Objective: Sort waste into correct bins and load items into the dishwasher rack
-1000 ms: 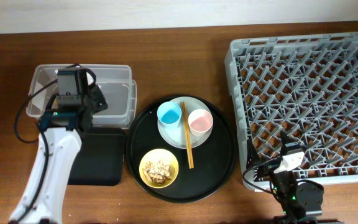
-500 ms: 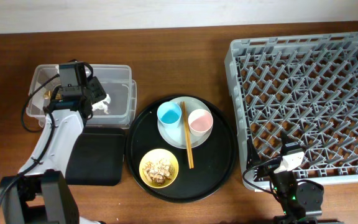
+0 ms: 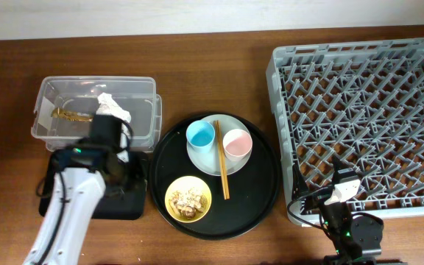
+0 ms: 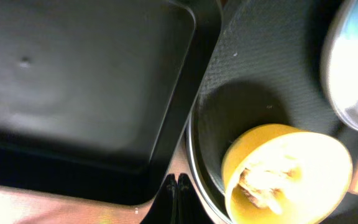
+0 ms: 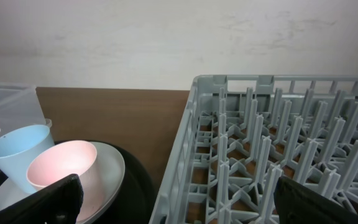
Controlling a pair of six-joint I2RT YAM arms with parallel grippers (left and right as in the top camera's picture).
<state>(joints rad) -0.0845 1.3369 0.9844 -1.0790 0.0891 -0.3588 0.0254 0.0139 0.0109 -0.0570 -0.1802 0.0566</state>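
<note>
My left gripper (image 3: 126,171) is shut and empty, low over the right edge of the flat black tray (image 3: 124,200); its tips (image 4: 178,198) hang between that tray (image 4: 86,93) and the yellow bowl (image 4: 284,168). The bowl (image 3: 188,199) holds beige food scraps (image 3: 188,201). The crumpled white tissue (image 3: 113,109) and gold wrapper (image 3: 68,114) lie in the clear tub (image 3: 142,88). The light-blue cup (image 3: 200,135), pink cup (image 3: 237,144) and chopsticks (image 3: 220,158) rest on the pale plate (image 3: 213,164). My right gripper (image 3: 338,188) is open and empty at the grey rack's (image 3: 366,110) front left corner.
The bowl and plate sit on a large round black tray (image 3: 260,191) between the bins and the rack. The right wrist view shows the blue cup (image 5: 17,152), the pink cup (image 5: 61,168) and the rack's left wall (image 5: 185,149). Bare wooden table lies behind the tray.
My left gripper let the tissue go in the clear tub, drew back toward the front and now hangs shut over the flat black tray. The right arm has not moved.
</note>
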